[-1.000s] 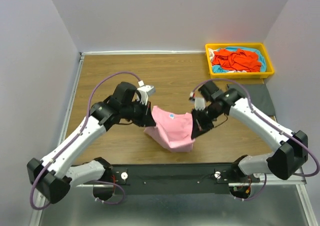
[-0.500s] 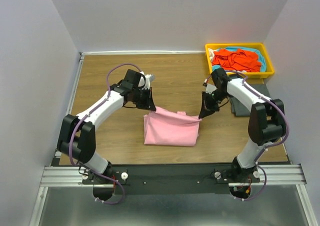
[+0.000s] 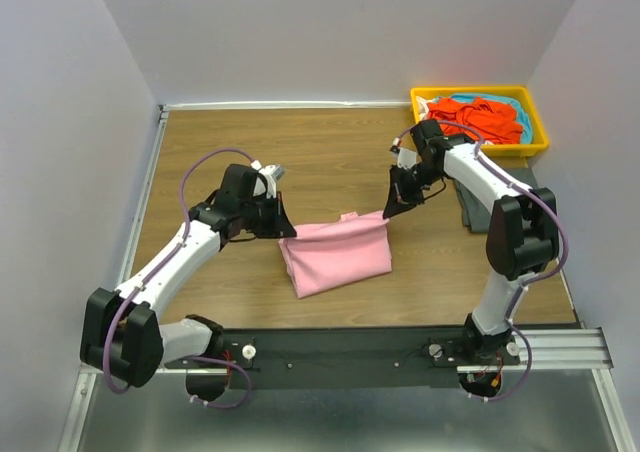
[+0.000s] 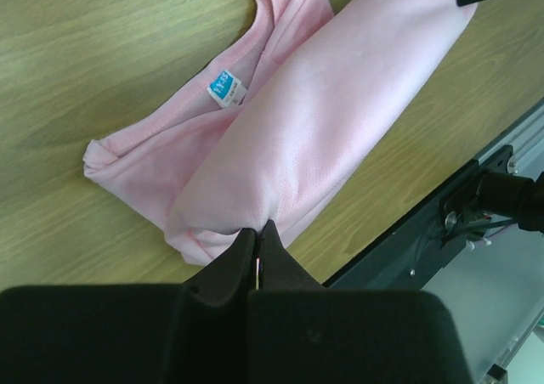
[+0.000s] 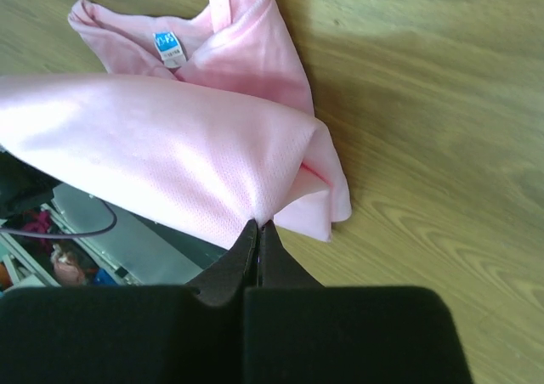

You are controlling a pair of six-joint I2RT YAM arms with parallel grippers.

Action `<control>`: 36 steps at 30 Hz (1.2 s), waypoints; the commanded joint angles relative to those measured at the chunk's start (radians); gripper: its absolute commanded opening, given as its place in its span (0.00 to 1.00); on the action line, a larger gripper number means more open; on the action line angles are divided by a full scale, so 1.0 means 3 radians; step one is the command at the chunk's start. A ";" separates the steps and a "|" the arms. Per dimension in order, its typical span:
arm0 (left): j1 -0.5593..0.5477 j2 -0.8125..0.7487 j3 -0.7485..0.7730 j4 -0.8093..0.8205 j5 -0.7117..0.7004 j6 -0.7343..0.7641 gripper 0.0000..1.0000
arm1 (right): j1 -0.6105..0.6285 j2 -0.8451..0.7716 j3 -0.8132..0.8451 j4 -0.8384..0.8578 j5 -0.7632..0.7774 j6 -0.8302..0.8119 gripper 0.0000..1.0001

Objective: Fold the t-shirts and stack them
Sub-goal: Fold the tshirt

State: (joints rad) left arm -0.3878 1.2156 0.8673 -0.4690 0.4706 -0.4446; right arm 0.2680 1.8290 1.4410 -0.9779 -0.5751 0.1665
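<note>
A light pink t-shirt (image 3: 335,255) lies partly folded on the wooden table, stretched between both arms. My left gripper (image 3: 284,232) is shut on its left corner; in the left wrist view the pink t-shirt (image 4: 314,121) runs away from the left gripper (image 4: 257,228), blue label up. My right gripper (image 3: 387,212) is shut on the right corner, and the right wrist view shows the pink t-shirt (image 5: 170,146) pinched at the right gripper (image 5: 257,225). An orange-red t-shirt (image 3: 478,118) and a turquoise t-shirt (image 3: 518,113) sit in the tray. A dark grey t-shirt (image 3: 470,212) lies at the right, mostly hidden by the right arm.
The yellow tray (image 3: 480,149) stands at the back right corner. White walls close in the table on three sides. A black rail (image 3: 350,350) with the arm bases runs along the near edge.
Both grippers have carried the pink t-shirt's held edge away from the near edge, then shifted left. The shirt has come down closer to the table and is now held slanted, right corner farther back.
</note>
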 commanded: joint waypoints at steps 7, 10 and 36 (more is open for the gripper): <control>0.0035 -0.0227 -0.0073 -0.0057 0.0011 0.0020 0.00 | 0.0088 0.0106 0.0213 0.0182 -0.0164 -0.0059 0.01; 0.0035 -0.0415 -0.0241 -0.0139 0.0078 -0.0077 0.00 | 0.0119 0.0157 0.0253 0.0197 -0.0185 -0.0054 0.01; 0.0117 -0.1045 -0.1106 -0.0093 -0.0699 -0.0788 0.00 | 0.0436 0.0546 0.0417 0.0953 0.0362 0.0248 0.38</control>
State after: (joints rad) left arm -0.3599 0.9386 0.5159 -0.4587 0.3340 -0.6525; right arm 0.3958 2.0197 1.5383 -0.7555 -0.5602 0.2161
